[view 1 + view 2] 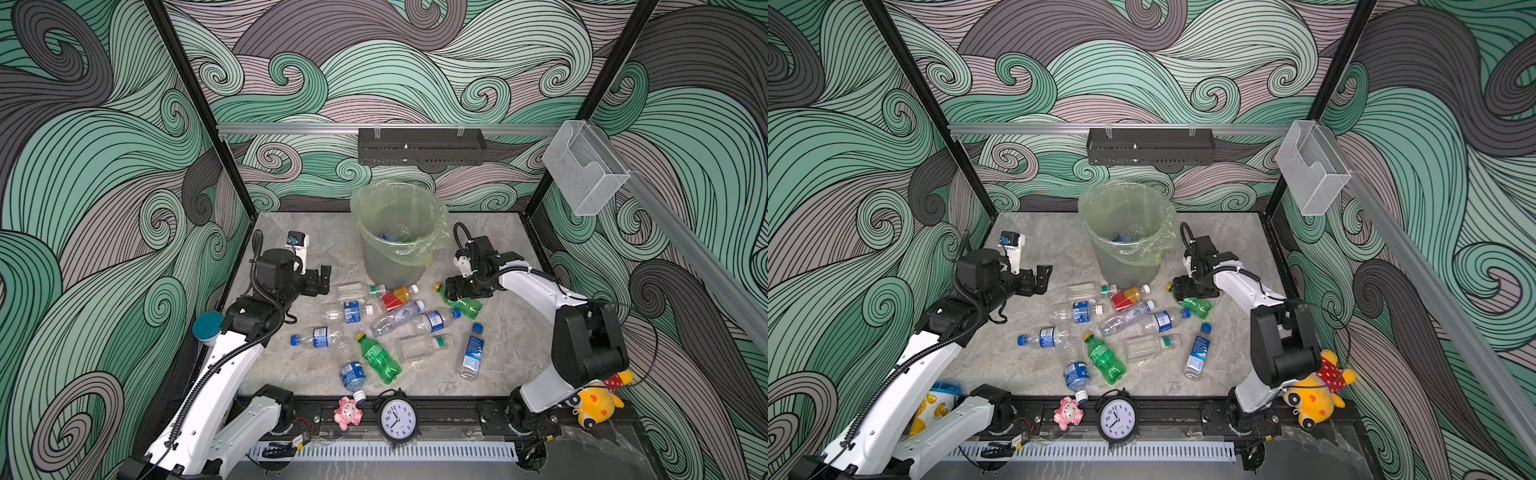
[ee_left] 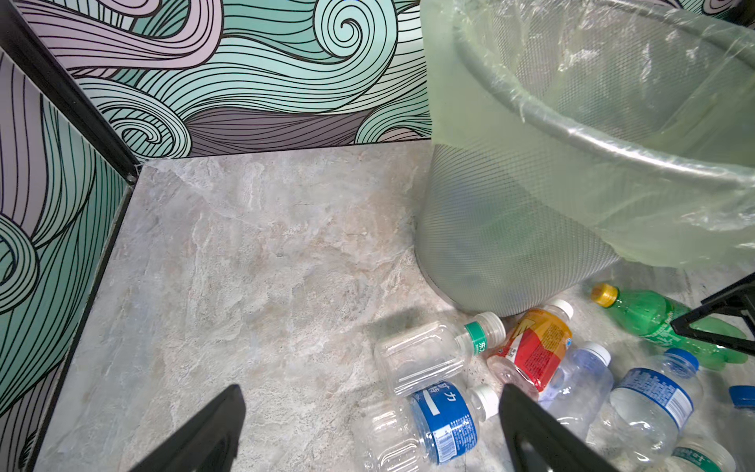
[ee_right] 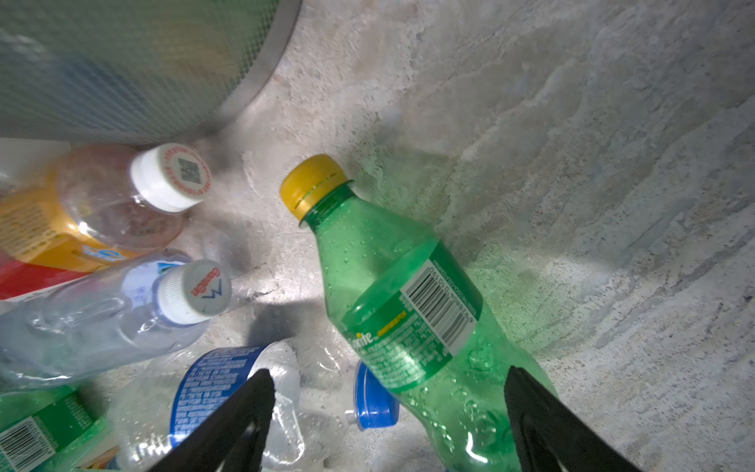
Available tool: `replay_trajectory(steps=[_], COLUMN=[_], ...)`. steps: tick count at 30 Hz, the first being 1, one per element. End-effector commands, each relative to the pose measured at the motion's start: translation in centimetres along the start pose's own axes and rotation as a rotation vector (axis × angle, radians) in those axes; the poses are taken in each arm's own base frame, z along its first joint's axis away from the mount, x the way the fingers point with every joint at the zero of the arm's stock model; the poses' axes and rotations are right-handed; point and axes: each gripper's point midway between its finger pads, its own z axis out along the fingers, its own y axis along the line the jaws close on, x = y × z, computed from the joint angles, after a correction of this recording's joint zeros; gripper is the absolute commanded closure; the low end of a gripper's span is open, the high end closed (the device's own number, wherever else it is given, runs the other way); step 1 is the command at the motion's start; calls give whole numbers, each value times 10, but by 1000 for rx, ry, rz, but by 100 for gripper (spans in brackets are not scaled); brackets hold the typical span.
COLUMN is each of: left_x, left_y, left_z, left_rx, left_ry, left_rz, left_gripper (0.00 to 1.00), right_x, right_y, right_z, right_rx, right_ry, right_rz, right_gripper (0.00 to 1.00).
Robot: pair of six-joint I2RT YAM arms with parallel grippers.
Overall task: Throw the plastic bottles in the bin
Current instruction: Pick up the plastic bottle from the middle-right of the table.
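At middle left, the fingers of the left gripper (image 1: pixel 324 280) are spread, with nothing held. The bottles (image 1: pixel 353 311) are scattered on the surface (image 1: pixel 291 365) at the centre, below the bin (image 1: pixel 392 266). At middle right, the fingers of the right gripper (image 1: pixel 451 296) are spread around a green bottle (image 3: pixel 408 294).

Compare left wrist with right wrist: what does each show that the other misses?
Left wrist only: the bin's bag-lined rim, the swirl-patterned wall, the open left tool. Right wrist only: the barcode on the Sprite bottle, the QR code on a white cap. Both: the Sprite bottle, the red-orange labelled bottle, the bin's mesh side.
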Motion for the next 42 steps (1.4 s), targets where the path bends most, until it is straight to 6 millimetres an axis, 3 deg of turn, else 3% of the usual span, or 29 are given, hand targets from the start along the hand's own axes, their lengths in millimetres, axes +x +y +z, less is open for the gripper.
replay_trajectory(steps=[1, 11, 27, 34, 42], left_x=[-3, 1, 2, 6, 6], left_y=[8, 12, 13, 25, 28], left_z=[-6, -9, 5, 4, -2], left_rx=[-33, -49, -47, -113, -121], left_ry=[-14, -19, -27, -17, -22], left_rz=[-1, 15, -8, -5, 4], left_gripper=[1, 1, 1, 1, 1], right_x=[3, 2, 0, -11, -34], right_y=[-9, -24, -49, -44, -23], right_z=[8, 32, 35, 8, -55], right_rx=[40, 85, 121, 96, 21], right_ry=[37, 71, 22, -75, -268], right_rz=[9, 83, 186, 173, 135], right_gripper=[14, 21, 36, 41, 43])
